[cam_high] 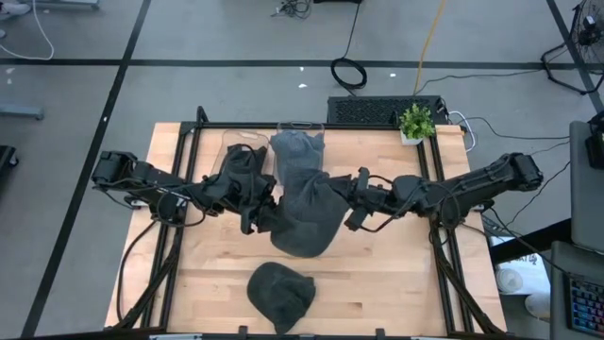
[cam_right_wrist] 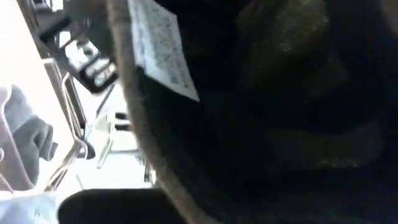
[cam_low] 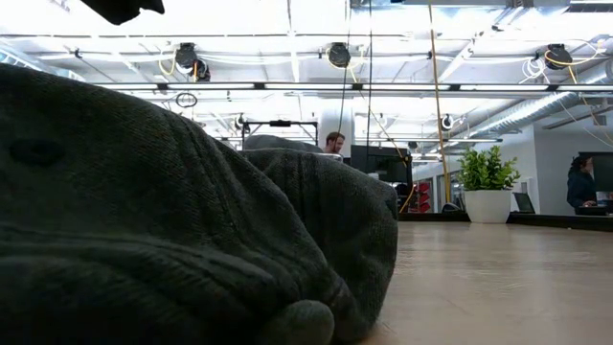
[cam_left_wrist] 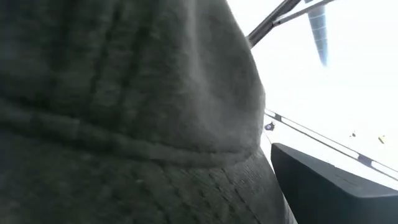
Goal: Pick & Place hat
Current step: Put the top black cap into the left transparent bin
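A dark hat [cam_right_wrist: 280, 112] fills most of the view, very close to the camera. A white label [cam_right_wrist: 163, 50] with small print is on its inside edge. Beside it, grey cloth [cam_right_wrist: 28, 140] and metal bars [cam_right_wrist: 74, 118] show.

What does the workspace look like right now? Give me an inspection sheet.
Surface: wooden table, bare at its right side.
Job's things: one grey hat stretched between both arms; another hat lying at the near edge; more grey fabric in a clear bin at the far edge.
Clutter: potted plant at the far right corner.
Grippers: left pincer and right pincer both at the raised hat.
Cables: loose cables on the floor beyond.
Surroundings: people at desks.
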